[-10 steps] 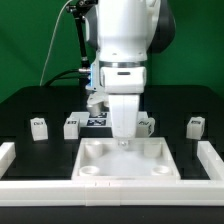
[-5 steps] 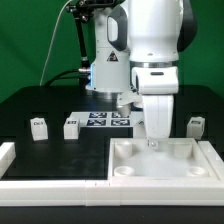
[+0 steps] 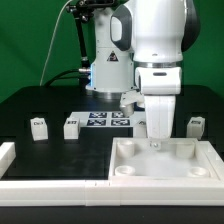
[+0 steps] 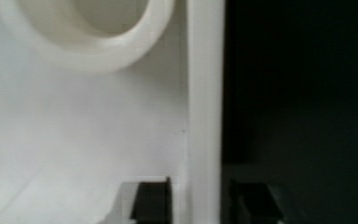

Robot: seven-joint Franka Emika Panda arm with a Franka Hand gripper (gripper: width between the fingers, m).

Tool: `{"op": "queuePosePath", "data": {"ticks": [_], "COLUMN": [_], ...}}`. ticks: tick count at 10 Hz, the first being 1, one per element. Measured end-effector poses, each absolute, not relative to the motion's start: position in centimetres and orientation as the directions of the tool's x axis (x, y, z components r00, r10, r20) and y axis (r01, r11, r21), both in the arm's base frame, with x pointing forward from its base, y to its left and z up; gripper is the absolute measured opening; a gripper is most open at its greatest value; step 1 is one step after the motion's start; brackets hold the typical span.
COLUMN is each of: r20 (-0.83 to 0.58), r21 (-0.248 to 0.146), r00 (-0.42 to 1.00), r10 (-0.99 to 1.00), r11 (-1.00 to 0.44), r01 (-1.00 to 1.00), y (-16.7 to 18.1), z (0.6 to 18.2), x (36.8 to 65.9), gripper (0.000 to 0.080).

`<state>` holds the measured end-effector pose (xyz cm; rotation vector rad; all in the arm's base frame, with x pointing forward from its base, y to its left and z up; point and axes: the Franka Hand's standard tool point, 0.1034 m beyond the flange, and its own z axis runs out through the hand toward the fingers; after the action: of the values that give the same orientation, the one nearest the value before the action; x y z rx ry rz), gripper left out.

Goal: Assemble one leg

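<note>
Each leg is a small white block with a black-and-white tag on its face, standing on the black table (image 3: 60, 160): leg (image 3: 38, 126) and second leg (image 3: 71, 126) on the exterior view's left, third leg (image 3: 195, 126) on its right. All are apart from the gripper (image 3: 155, 143). Its fingers (image 4: 149, 200) are pinched on the far edge of the panel (image 3: 165, 165). The rail (image 3: 55, 188) bounds the front. Open table is left beside the panel. Tag patterns on the marker board (image 3: 105, 120) are too small to read.

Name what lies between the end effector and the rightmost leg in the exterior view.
The exterior view shows the panel's far edge, with bare black table behind it, between the end effector and that leg.
</note>
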<state>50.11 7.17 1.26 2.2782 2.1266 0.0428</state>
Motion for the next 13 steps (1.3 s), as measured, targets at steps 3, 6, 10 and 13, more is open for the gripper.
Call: {"op": "queuePosePath", "data": {"ticks": [3, 6, 10, 13], "r20": [0.003, 0.003, 0.003, 0.003], "r21": [0.037, 0.037, 0.037, 0.057], "r00": [0.069, 0.069, 0.07, 0.145], "r10": [0.998, 0.998, 0.998, 0.989], "r11": [-0.069, -0.069, -0.07, -0.145], "r01": [0.997, 0.997, 0.997, 0.988], "y": [7.1, 7.1, 7.1, 7.2], "z": [1.2, 1.2, 1.3, 4.0], "x": [50.1, 50.1, 50.1, 48.1], "gripper": [0.0441, 0.0633, 0.0649, 0.0649]}}
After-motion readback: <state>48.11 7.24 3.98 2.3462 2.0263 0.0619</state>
